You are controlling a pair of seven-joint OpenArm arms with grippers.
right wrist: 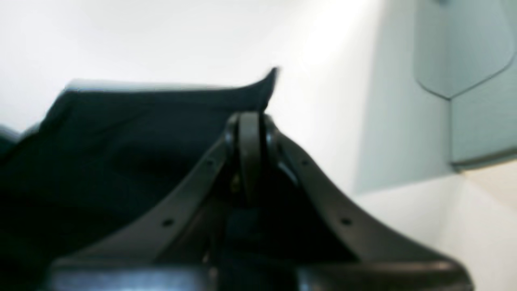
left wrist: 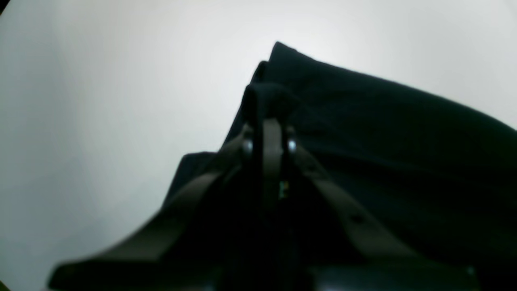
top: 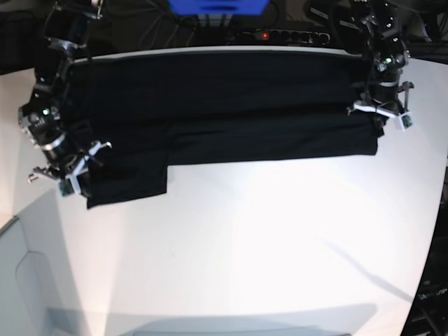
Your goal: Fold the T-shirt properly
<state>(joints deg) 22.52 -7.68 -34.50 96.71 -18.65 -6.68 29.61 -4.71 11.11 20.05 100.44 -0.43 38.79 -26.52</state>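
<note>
While the T-shirt (top: pixel 224 115) lies across the upper surface (top: pixel 245 238) in one lengthwise fold, left claw (top: pixel 379 112) and right claw (top: pixel 70 171) each pinch an end, so cross folds appear outstanding.

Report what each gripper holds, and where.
Both grip the T-shirt: left gripper pinches a corner of one end, right gripper the edge of the opposite end.

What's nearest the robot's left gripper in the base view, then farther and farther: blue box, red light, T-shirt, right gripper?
1. T-shirt, held in the left gripper, right side.
2. Red light, top middle.
3. Blue box, top edge.
4. Right gripper, far left.
</note>
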